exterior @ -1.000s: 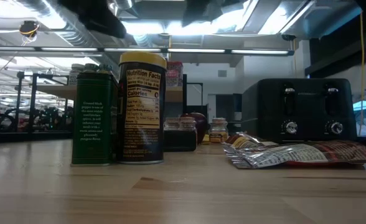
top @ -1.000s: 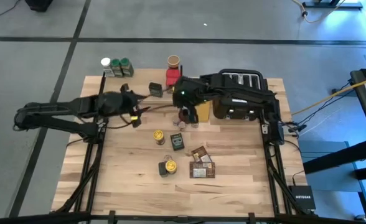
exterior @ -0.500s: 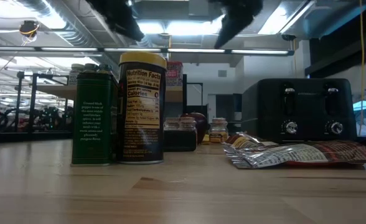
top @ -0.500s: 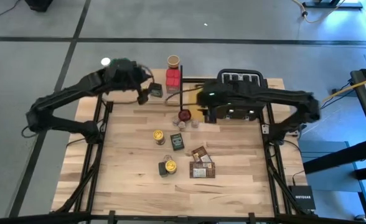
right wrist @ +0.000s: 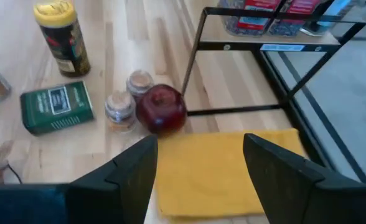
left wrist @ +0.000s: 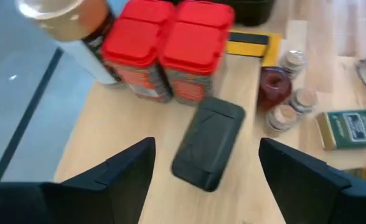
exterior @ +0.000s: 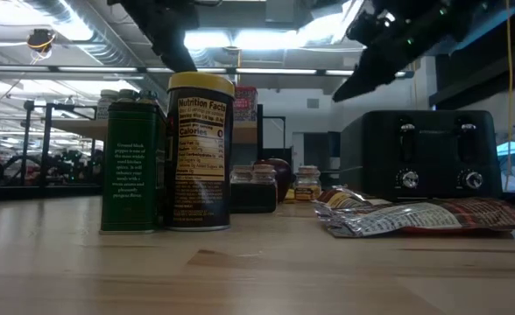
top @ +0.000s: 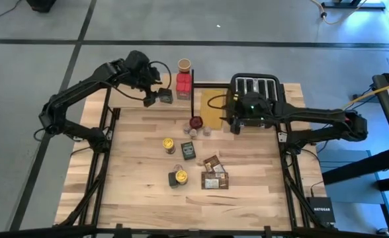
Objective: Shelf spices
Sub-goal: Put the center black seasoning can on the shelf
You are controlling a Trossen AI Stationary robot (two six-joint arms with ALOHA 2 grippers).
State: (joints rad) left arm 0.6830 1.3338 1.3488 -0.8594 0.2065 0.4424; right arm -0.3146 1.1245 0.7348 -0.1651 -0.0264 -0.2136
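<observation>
Left wrist view had the left end effector (left wrist: 205, 171) spread wide and holding nothing, hovering over a dark flat tin (left wrist: 208, 142) lying on the shelf (left wrist: 117, 134). Just beyond it stood two red-lidded jars (left wrist: 170, 46), with a brown-capped jar (left wrist: 65, 18) beside them. I'd say back off straight up so the fingers don't clip the tin.

The right end effector (right wrist: 197, 163) was also wide and empty, over the yellow board (right wrist: 217, 171) right of the shelf. Still down on the surface (top: 135, 192): the green tin (right wrist: 57, 107), a yellow-lidded jar (right wrist: 61, 34), two little jars (right wrist: 130, 99) touching the red apple (right wrist: 162, 109), plus packets (top: 214, 173) nearer in. No container had visible loose contents.
</observation>
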